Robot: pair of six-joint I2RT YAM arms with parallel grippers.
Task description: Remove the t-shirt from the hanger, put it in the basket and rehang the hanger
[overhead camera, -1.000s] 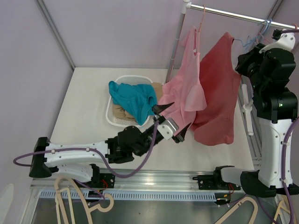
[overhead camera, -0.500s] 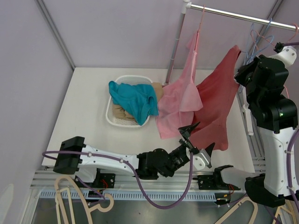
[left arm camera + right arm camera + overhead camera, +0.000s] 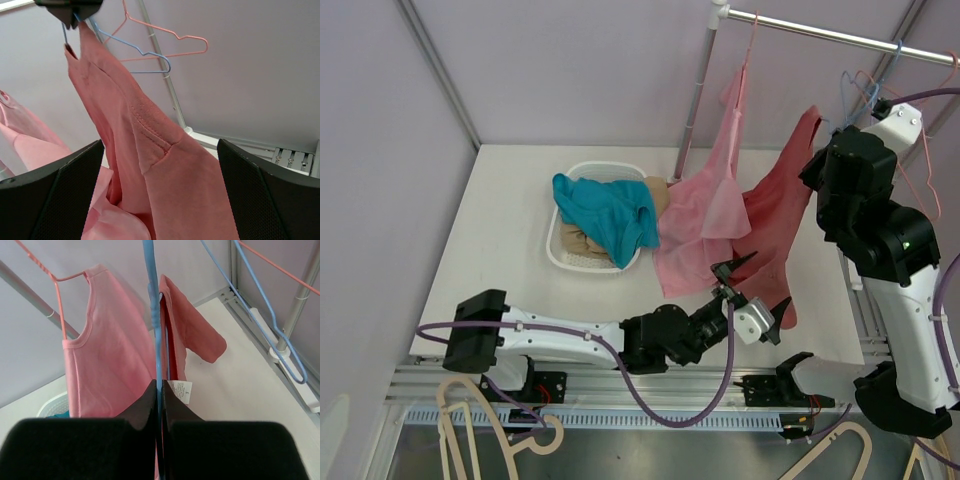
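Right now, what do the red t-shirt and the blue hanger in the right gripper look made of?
Red t-shirt: soft matte knit, probably cotton jersey, judging by its stitched sleeve seam and loose folds. Blue hanger: thin, smooth, slightly glossy rod, likely coated wire or plastic; cannot tell which.

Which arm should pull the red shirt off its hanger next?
Probably the left: the left gripper is open low beside the red t-shirt, while the right gripper is shut on the blue hanger.
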